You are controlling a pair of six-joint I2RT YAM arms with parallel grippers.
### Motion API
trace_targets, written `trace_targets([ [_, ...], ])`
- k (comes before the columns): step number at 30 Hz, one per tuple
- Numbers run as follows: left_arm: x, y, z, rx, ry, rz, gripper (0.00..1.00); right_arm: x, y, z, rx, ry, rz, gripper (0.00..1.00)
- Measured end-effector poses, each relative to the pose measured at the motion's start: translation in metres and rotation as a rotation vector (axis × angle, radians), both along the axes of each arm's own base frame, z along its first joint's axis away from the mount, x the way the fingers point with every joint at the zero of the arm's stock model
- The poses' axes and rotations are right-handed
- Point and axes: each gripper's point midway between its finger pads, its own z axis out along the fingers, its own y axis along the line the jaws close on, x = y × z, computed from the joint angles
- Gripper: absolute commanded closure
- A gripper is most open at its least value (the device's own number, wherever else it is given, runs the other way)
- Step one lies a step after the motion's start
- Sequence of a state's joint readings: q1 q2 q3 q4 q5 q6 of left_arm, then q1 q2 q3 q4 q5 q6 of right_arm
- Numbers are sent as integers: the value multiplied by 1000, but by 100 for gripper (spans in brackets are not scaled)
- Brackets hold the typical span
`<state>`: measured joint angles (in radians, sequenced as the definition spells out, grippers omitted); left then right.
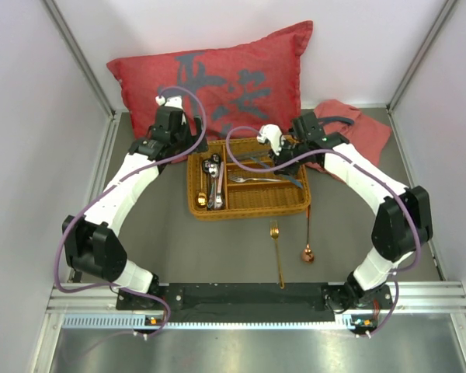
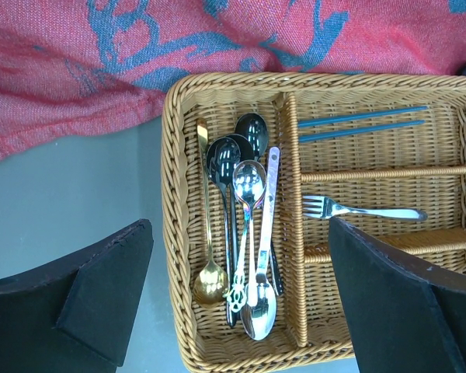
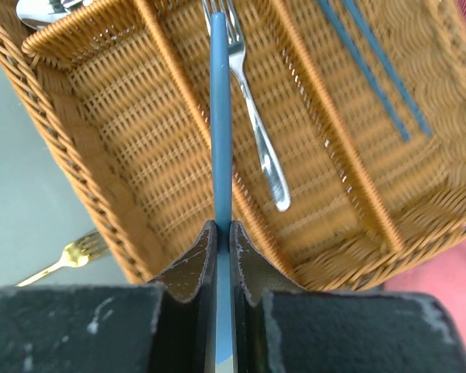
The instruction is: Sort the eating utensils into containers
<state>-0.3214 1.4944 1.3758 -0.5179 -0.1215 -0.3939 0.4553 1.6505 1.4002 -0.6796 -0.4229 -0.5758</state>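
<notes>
The wicker tray (image 1: 248,203) lies mid-table. Its long left compartment (image 2: 188,233) holds several spoons (image 2: 248,233) in silver, gold and dark tones. The far short compartment holds two blue chopsticks (image 2: 361,124); the middle one holds a silver fork (image 2: 357,210). My left gripper (image 2: 241,303) is open and empty above the spoon compartment. My right gripper (image 3: 223,233) is shut on a dark blue utensil (image 3: 220,116), holding it over the tray above the silver fork (image 3: 256,132). A gold fork (image 1: 276,252) and a copper spoon (image 1: 307,242) lie on the table in front of the tray.
A red cushion (image 1: 217,78) leans at the back, touching the tray's far side. A red cloth (image 1: 361,128) lies at the back right. White walls and metal rails close in both sides. The gold fork's tines (image 3: 74,253) show just outside the tray wall.
</notes>
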Motion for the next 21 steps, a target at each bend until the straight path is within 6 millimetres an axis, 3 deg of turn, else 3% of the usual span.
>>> trace_targets([
  [4,-1,2,0,5,3,7,2,1,9,-6,-12,-27,72,100],
  [12,-2,7,9,-2,-19,41,2,-22,33,-30,-58,21,193,96],
  [13,-2,7,9,-4,-19,42,2,-25,35,-32,-62,24,201,93],
  [15,-2,7,9,-8,-19,46,2,-29,39,-33,-68,23,215,74],
  [17,-2,7,9,-11,-19,47,2,-32,42,-33,-74,22,221,63],
  [21,-3,7,8,-13,-16,48,2,-33,43,-37,-108,6,219,57],
])
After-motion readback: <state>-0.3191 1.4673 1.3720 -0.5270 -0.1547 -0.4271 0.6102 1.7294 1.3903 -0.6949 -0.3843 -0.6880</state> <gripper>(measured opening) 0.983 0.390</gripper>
